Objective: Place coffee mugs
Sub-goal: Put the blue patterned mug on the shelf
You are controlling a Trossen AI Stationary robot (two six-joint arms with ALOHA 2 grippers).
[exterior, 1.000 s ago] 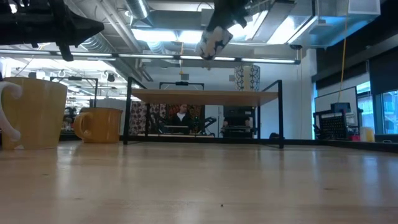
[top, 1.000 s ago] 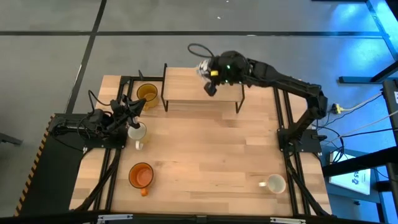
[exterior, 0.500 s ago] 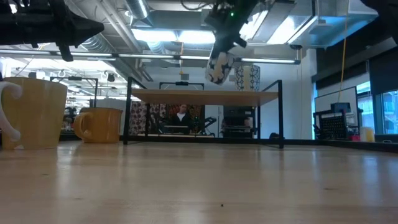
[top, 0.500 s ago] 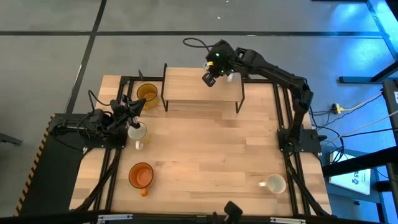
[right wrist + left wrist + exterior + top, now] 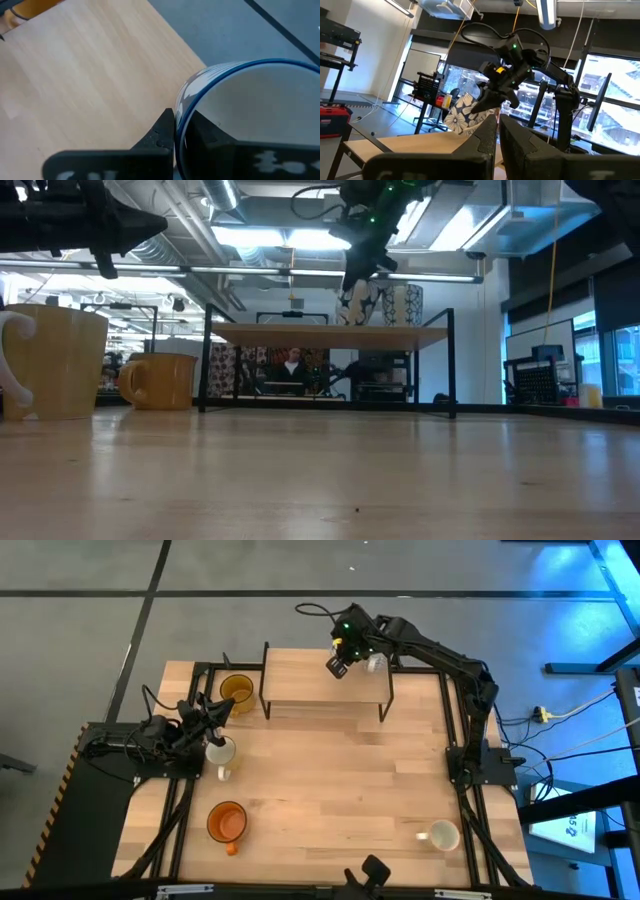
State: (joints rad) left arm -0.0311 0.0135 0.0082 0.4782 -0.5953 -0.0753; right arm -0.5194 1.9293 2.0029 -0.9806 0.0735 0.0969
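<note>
My right gripper [image 5: 340, 664] is over the far right part of the wooden rack [image 5: 300, 680], shut on a white mug with a dark flower print [image 5: 357, 302] and a blue rim [image 5: 235, 67]. A second flower-print mug [image 5: 403, 305] stands on the rack top just to its right. An amber-yellow mug [image 5: 237, 690], a white mug [image 5: 220, 751], an orange mug [image 5: 227, 822] and another white mug [image 5: 441, 835] stand on the table. My left gripper [image 5: 214, 714] waits, shut, over the table's left edge, above the white mug. My right gripper pinches the flower-print mug's wall at the rim [image 5: 183, 112], one finger [image 5: 207, 137] inside the mug and one finger [image 5: 162, 132] outside. It comes from above, slanting. The mug hangs tilted, its base just over the rack top; whether it touches, I cannot tell.
The rack has black metal legs [image 5: 265, 680] and stands at the table's far edge. Black frame rails [image 5: 455, 740] run along both sides of the table. The middle of the wooden table [image 5: 330, 780] is bare. A person [image 5: 292, 365] shows in the room behind.
My right gripper has carried the flower-print mug down from high above the rack to just over its top, moving toward the table's far right. The mug has come beside the mug standing on the rack. My left arm has kept still.
</note>
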